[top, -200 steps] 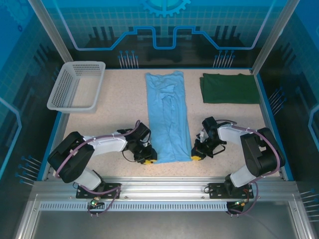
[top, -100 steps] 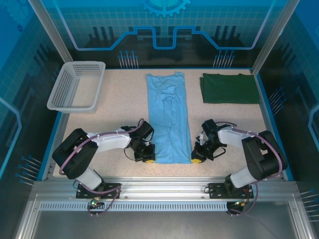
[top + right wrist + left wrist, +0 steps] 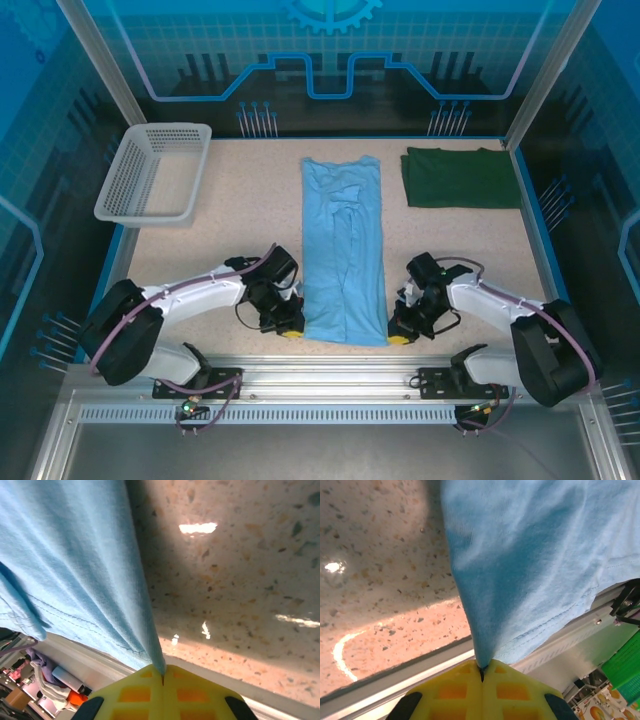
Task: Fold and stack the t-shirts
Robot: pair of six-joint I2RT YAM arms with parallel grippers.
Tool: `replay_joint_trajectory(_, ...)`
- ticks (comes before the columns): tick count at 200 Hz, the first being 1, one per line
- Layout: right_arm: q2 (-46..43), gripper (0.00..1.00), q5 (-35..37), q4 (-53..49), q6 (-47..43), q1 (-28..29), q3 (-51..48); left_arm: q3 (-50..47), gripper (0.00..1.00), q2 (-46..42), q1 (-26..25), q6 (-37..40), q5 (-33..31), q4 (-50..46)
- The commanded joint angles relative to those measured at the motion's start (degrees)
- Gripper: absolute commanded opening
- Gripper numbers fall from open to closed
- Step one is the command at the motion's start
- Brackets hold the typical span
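Blue t-shirt (image 3: 343, 250): lies as a long narrow strip down the middle of the table (image 3: 240, 220), collar end far, hem end at the near edge between the two grippers.
Green t-shirt (image 3: 460, 177): folded rectangle at the far right, just beside the blue strip's collar end, not touching it.
Left gripper (image 3: 481, 672): yellow fingers pressed together on the near-left hem corner; the cloth runs straight into the seam between the pads.
Right gripper (image 3: 162, 675): closed the same way on the near-right hem corner.
Basket (image 3: 150, 170): far left, well apart from both shirts.
Step (judged): both hem corners gripped, set for carrying the hem toward the collar.
Risk, slip: each pinch sits at the very tip of a corner; an uneven lift could pull one side free and skew the fold.
Risk, layers: the strip looks layered; if only the upper layer is caught, the rest may sag open.
Risk, tension: arms drifting apart would stretch the hem; drifting together would bunch it.
Risk, neighbour: a fold drifting right could nudge the green t-shirt.
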Motion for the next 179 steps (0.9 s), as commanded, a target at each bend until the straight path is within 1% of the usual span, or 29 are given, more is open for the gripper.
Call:
replay_joint_trajectory(1,-1.3,0.0,0.6,-4.3,2.4,0.3,5.7,4.4,0.0,-0.6,0.4,1.3,2.4,-4.7)
replay_joint_trajectory(14,-0.5,0.0,1.4,-5.9,2.7,-0.8,10.5,7.0,0.0,0.0,2.0,1.3,2.9,-5.5)
replay_joint_trajectory(33,1.7,0.0,2.6,-8.0,3.2,-4.0,17.7,11.7,0.0,1.4,5.9,2.1,3.2,-6.7)
replay_joint_trajectory(48,4.0,0.0,3.2,-6.9,4.6,-6.6,22.7,16.1,0.0,3.4,9.2,3.0,2.0,-7.6)
replay_joint_trajectory(73,9.5,0.0,8.2,-5.3,5.8,-9.7,28.9,24.3,0.0,9.7,13.2,3.8,-2.3,-7.6)
replay_joint_trajectory(90,15.3,0.0,8.6,-3.6,6.8,-11.8,32.8,30.0,0.0,14.9,15.8,4.1,-4.0,-7.7)
replay_joint_trajectory(107,22.6,0.0,8.9,-4.1,5.5,-12.9,39.6,35.4,0.0,20.2,18.1,5.3,-4.2,-7.1)
replay_joint_trajectory(134,34.2,0.0,10.1,-6.0,3.2,-13.6,50.9,47.0,0.0,30.3,20.5,9.2,-5.6,-11.9)
replay_joint_trajectory(156,41.1,0.0,8.9,-5.1,4.9,-14.4,57.0,52.9,0.0,35.8,22.5,9.6,-6.1,-13.6)
replay_joint_trajectory(179,48.3,0.0,8.4,-7.1,5.2,-14.5,65.3,58.6,0.0,41.1,23.5,10.4,-6.9,-16.1)
